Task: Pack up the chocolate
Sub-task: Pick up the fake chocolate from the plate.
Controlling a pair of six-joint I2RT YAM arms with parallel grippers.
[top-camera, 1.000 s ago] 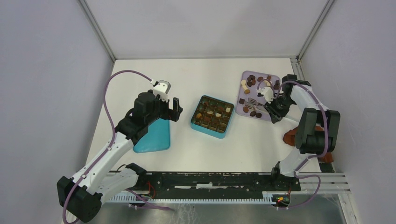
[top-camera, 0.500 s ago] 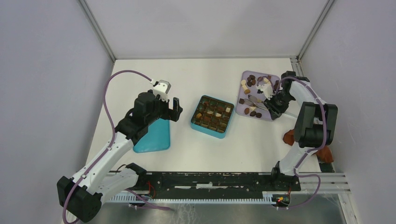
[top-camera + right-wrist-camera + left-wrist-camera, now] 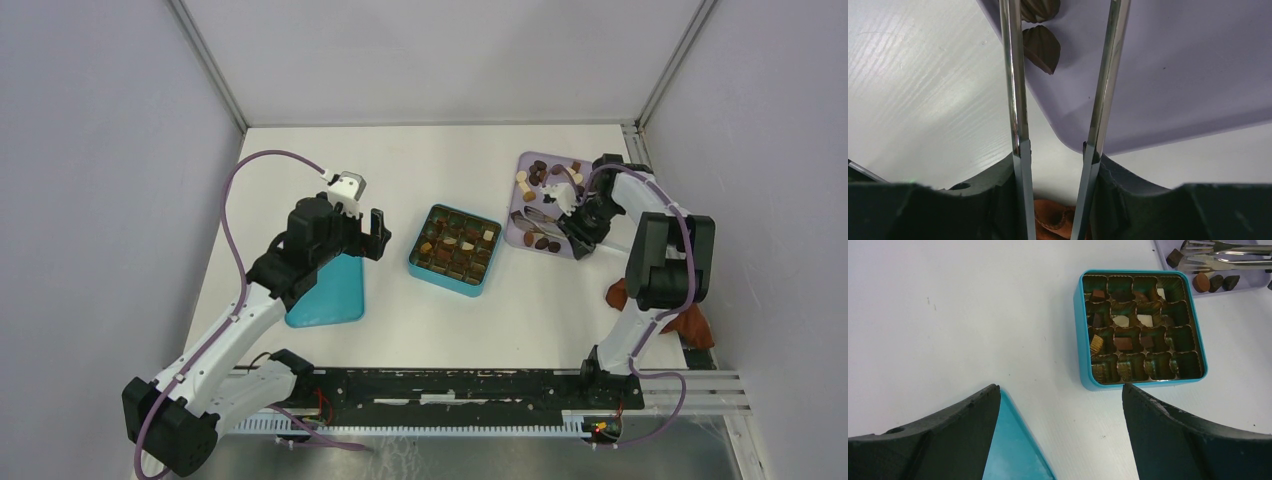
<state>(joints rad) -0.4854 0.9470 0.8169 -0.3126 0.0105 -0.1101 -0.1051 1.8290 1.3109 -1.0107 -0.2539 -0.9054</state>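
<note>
The chocolate lies as several small brown and cream pieces (image 3: pixel 540 172) on a lavender tray (image 3: pixel 562 192). More pieces (image 3: pixel 1122 343) sit in cells of the open teal box (image 3: pixel 455 250). My right gripper (image 3: pixel 581 236) is part open around metal tongs (image 3: pixel 537 215), whose tips reach over the tray's near part. In the right wrist view the two tong arms (image 3: pixel 1015 100) run between my fingers (image 3: pixel 993 180), with a dark ridged piece (image 3: pixel 1042 47) beside the left arm. My left gripper (image 3: pixel 378 232) hangs open and empty, left of the box.
A teal lid (image 3: pixel 328 295) lies flat under the left gripper. A reddish-brown cloth (image 3: pixel 690 322) sits at the right table edge behind the right arm. Grey walls close in the table on three sides.
The right wrist has shifted slightly back and left, swinging the tongs a little over the tray. The left arm has not moved.
</note>
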